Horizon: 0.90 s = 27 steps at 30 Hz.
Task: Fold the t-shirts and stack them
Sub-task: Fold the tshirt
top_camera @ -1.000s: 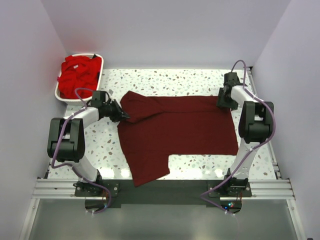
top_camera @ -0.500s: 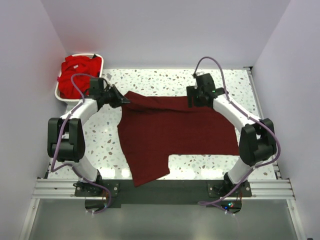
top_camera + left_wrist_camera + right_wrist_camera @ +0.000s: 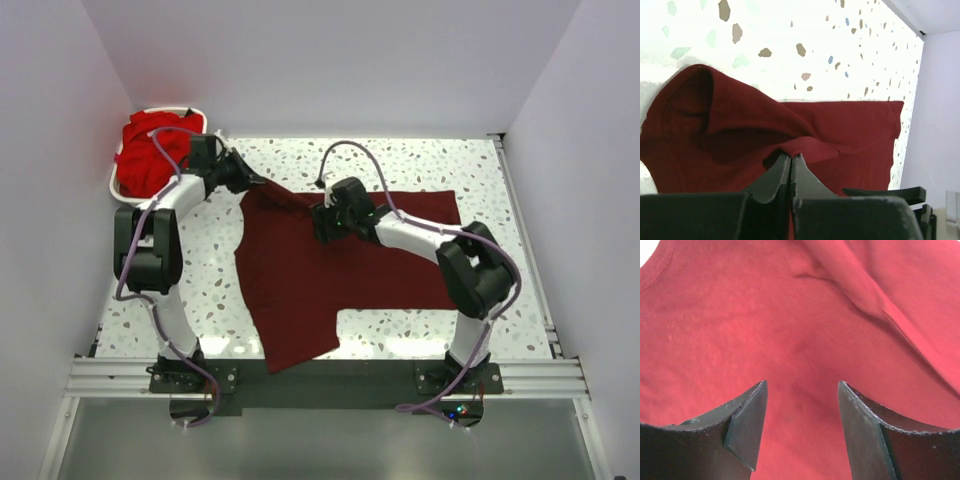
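A dark maroon t-shirt (image 3: 350,265) lies spread on the speckled table, one sleeve hanging toward the near edge. My left gripper (image 3: 252,181) is shut on a pinched fold of its far left corner (image 3: 715,125); the fingertips (image 3: 791,156) meet with cloth between them. My right gripper (image 3: 322,222) hovers low over the shirt's upper middle, open, with flat maroon cloth (image 3: 790,315) under the gap and nothing between its fingers (image 3: 802,387). Bright red t-shirts (image 3: 145,150) are heaped in the basket at the far left.
The white slotted basket (image 3: 114,187) stands in the far left corner, just behind my left arm. White walls close in the table on the left, back and right. Bare speckled tabletop (image 3: 500,170) shows right of the shirt.
My right arm has swept from the shirt's far right corner leftward to its upper middle. My left gripper has pulled the shirt's left corner farther back.
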Motion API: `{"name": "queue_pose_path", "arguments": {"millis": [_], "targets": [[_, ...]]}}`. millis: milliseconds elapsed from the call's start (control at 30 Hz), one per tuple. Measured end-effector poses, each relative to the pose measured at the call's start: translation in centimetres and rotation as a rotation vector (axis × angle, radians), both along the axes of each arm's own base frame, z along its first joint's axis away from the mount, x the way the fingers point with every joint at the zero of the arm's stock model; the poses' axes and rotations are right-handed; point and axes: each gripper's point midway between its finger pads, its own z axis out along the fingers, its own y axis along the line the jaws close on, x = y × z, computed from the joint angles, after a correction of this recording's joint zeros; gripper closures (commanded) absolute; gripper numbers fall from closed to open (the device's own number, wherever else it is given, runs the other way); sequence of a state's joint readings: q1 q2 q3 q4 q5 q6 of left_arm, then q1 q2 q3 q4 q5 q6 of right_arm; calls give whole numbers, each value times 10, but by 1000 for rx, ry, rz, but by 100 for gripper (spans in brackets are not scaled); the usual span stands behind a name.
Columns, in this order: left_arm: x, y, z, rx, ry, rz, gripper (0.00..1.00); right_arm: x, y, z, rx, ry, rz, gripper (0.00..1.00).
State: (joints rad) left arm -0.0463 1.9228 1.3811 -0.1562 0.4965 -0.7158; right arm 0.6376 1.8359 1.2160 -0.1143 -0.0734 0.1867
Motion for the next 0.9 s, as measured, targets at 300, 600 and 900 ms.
{"name": "queue_pose_path", "arguments": {"millis": [300, 600, 900], "targets": [[16, -1, -43, 4, 73, 2, 100, 27, 45, -31, -13, -42, 39, 40], [40, 1, -42, 40, 43, 9, 100, 64, 76, -10, -6, -153, 41, 51], [47, 3, -47, 75, 30, 4, 100, 85, 79, -37, -75, -158, 17, 60]]}}
